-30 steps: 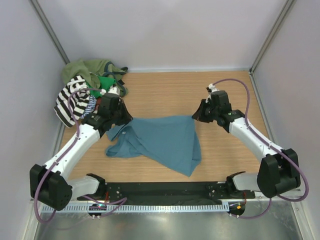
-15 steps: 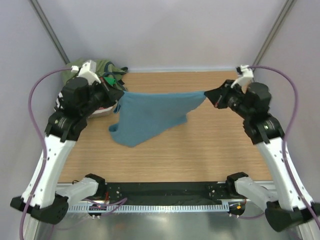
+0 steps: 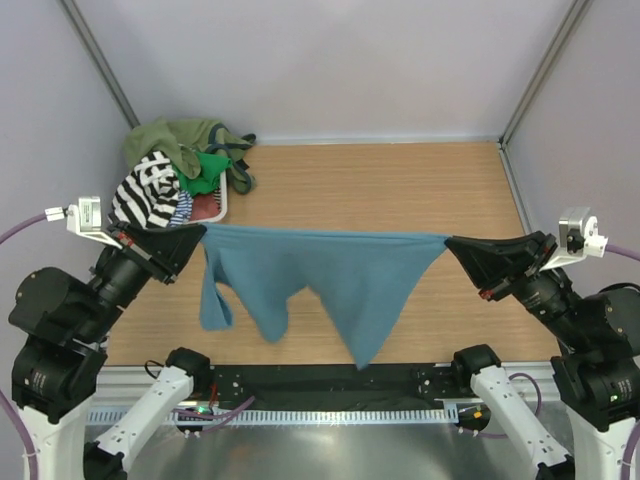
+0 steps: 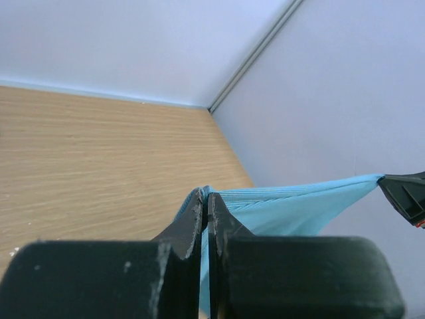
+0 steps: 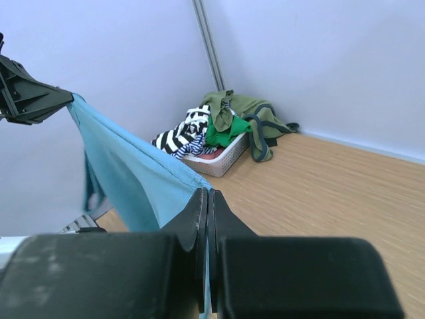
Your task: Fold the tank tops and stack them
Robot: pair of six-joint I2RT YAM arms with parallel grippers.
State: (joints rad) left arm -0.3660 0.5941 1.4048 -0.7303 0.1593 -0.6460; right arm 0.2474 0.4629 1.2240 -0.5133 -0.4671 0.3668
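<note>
A plain teal-blue tank top (image 3: 340, 275) hangs stretched in the air between both arms, its top edge taut and its lower part drooping in points toward the near edge. My left gripper (image 3: 197, 235) is shut on its left corner (image 4: 219, 199). My right gripper (image 3: 450, 243) is shut on the opposite corner (image 5: 179, 183). The other tank tops lie heaped at the back left: a black-and-white striped one (image 3: 145, 190), an olive one (image 3: 165, 135) and a green one (image 3: 210, 165). The same heap (image 5: 212, 129) shows in the right wrist view.
A white basket (image 3: 210, 208) under the heap stands in the back left corner; in the right wrist view the basket (image 5: 219, 159) sits against the wall. The wooden table (image 3: 400, 190) is bounded by grey walls at the back and both sides.
Both arms have risen and swung outward, lifting the teal top off the table and pulling it taut between them.
</note>
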